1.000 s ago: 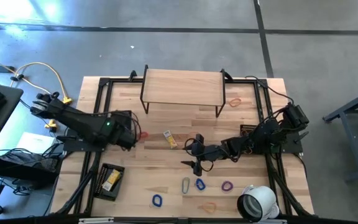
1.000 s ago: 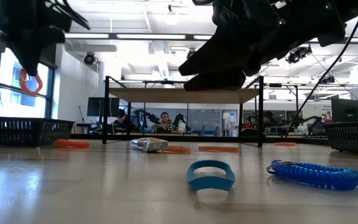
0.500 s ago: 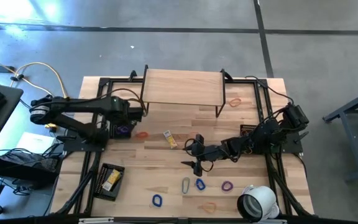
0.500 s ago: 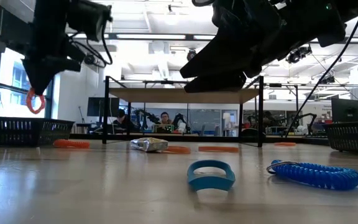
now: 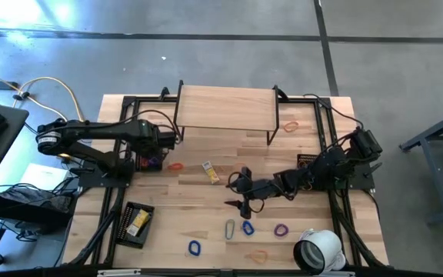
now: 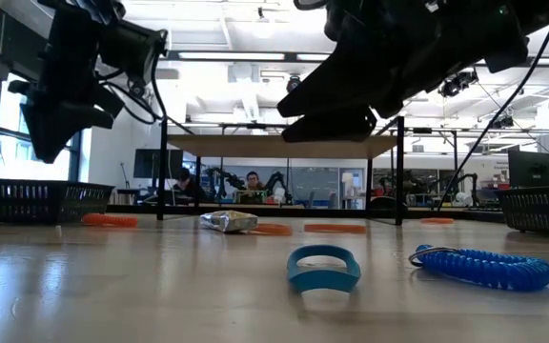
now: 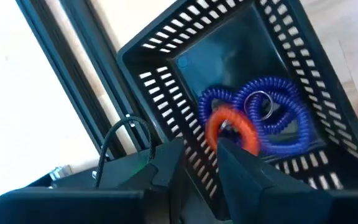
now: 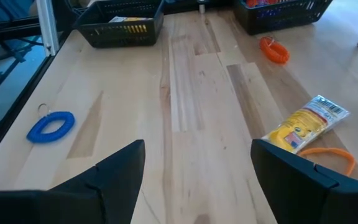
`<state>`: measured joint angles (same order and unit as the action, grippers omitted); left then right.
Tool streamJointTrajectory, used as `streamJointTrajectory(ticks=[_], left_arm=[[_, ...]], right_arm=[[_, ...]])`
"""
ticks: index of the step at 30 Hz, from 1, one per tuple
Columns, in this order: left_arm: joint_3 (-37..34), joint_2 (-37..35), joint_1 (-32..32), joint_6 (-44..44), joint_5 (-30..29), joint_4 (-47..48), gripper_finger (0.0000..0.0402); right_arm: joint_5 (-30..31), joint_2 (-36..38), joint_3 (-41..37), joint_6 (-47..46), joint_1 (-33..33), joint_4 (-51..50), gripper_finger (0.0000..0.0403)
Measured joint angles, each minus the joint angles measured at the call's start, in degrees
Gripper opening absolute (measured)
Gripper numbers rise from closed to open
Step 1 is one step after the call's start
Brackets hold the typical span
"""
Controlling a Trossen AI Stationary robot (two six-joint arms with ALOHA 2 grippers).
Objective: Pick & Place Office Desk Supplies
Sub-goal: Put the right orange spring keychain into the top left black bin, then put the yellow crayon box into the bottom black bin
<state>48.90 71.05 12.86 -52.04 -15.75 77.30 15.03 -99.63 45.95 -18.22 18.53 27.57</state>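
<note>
Light wooden table (image 5: 237, 192) carries a raised wooden shelf on black legs (image 5: 225, 108) at the far edge. Left arm reaches over the black mesh basket (image 5: 151, 159) on the table's left side; left gripper (image 5: 160, 146) hangs above it, fingers (image 7: 241, 165) parted a little with nothing between them. An orange-red coiled band (image 7: 232, 127) sits in that basket on top of a blue coiled loop with a metal ring (image 7: 272, 115), right in front of the fingertips; can't tell whether the band touches them.

Right arm stretches from the right edge toward table centre; right gripper (image 5: 243, 191) hovers above the bare wood, jaws wide apart, holding nothing.

Large white hollow container (image 5: 318, 250) at the near right corner. Second black mesh basket (image 5: 135, 223) near left, yellow packet inside.

Loose supplies still on the table:
- yellow-and-white packet (image 8: 306, 124) near centre, just beside the right gripper, touching a thin orange band (image 8: 331, 155)
- orange coiled band (image 5: 175, 166) just right of the left basket
- teal oval loop (image 5: 229, 228), small blue loop (image 5: 248, 228) and purple loop (image 5: 281, 229) in a row near the front
- blue loop (image 5: 194, 248) further front-left
- orange band (image 5: 289, 126) far right, by the shelf leg
</note>
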Motion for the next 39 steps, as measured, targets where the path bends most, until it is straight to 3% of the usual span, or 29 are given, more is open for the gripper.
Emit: streamJointTrajectory(ticks=[8, 13, 16, 22, 30, 34, 39], left_arm=[[1.7, -0.1, 0.4, 2.1, 0.9, 3.1, 0.009], [6.4, -1.2, -4.6, -2.4, -0.2, 8.1, 0.009], [8.2, -2.5, -9.5, -3.3, -3.3, 5.2, 0.009], [8.3, -2.5, -18.6, 6.8, -5.0, -4.6, 0.009], [8.3, -1.9, -22.8, 9.3, -2.3, -7.9, 0.0094], [8.3, -1.8, -23.5, 9.3, 1.0, -12.7, 0.0131], [8.3, -1.2, -23.8, 12.9, 1.1, -17.6, 0.0211]], right_arm=[[0.0, 0.0, 0.0, -0.2, -0.6, 0.1, 0.0282], [0.0, 0.0, 0.0, 0.4, -0.1, 0.1, 0.0282], [0.0, 0.0, 0.0, 0.4, -0.2, 0.1, 0.0282], [-0.2, 0.0, 0.0, 0.3, -0.1, 0.0, 0.0282], [0.0, 0.0, 0.0, 0.4, 0.2, 0.2, 0.0282], [0.0, 0.0, 0.0, 0.4, 0.2, 0.4, 0.0282], [0.0, 0.0, 0.0, 0.5, 0.2, 0.2, 0.0282]])
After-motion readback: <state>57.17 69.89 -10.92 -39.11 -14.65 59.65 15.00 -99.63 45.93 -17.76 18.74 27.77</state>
